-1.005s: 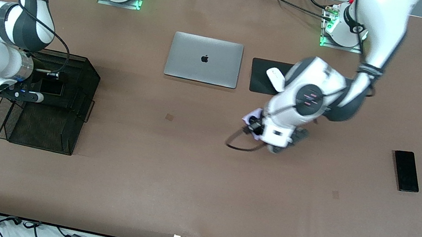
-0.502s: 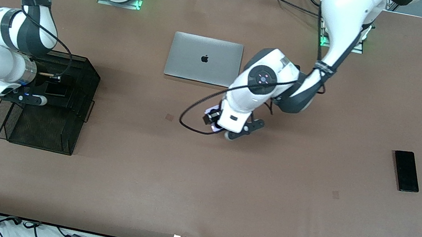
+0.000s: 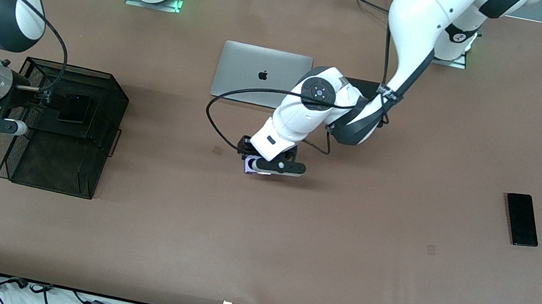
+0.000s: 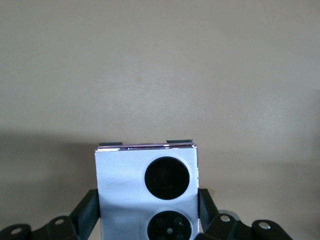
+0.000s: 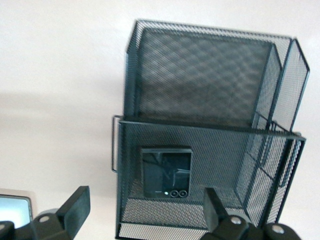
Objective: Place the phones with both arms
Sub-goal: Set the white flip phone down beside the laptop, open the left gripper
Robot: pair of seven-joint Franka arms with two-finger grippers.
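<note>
The left pincer [image 3: 260,164] grips the squarish lavender phone with two black circles [image 4: 146,195] by its edges over bare brown worktop [image 3: 340,264]; a thin hold could let it slip in transit. The right pincer [image 5: 145,212], open, hangs over the black wire-mesh basket [image 3: 109,90] holding the small black flip phone [image 5: 166,172]. The long black slab phone [image 3: 522,219] lies toward the left arm's end. Since a second ago, the left arm has carried the lavender phone toward the basket and the right pincer has lifted clear.
</note>
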